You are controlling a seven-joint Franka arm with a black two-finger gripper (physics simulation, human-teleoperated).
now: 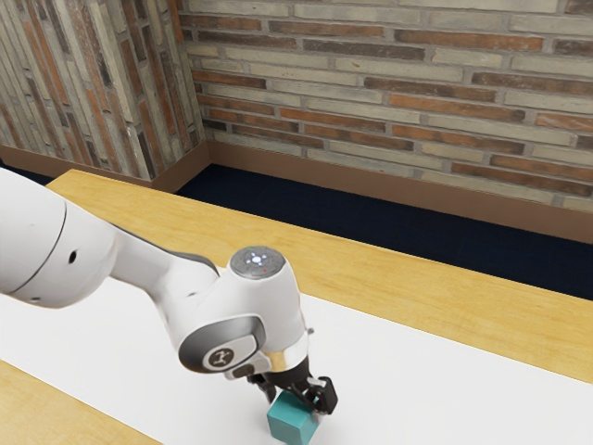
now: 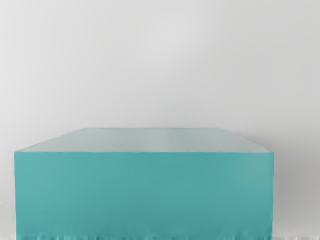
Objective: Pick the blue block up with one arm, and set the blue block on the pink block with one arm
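Observation:
The blue block (image 1: 291, 425), a teal-blue cube, rests on the white mat (image 1: 445, 389) at the lower edge of the exterior view. My gripper (image 1: 295, 399) hangs straight down over it, its black fingers (image 1: 321, 397) lowered to the block's top edge, one on each side. They stand slightly wider than the block, so the gripper is open around it. In the wrist view the blue block (image 2: 145, 192) sits close under my hand, its top face and one side face showing against the white mat (image 2: 160, 60).
The white mat lies on a wooden table (image 1: 389, 269), which runs to the exterior view's right. A brick wall (image 1: 389, 83) and dark floor (image 1: 417, 232) lie beyond the table's far edge.

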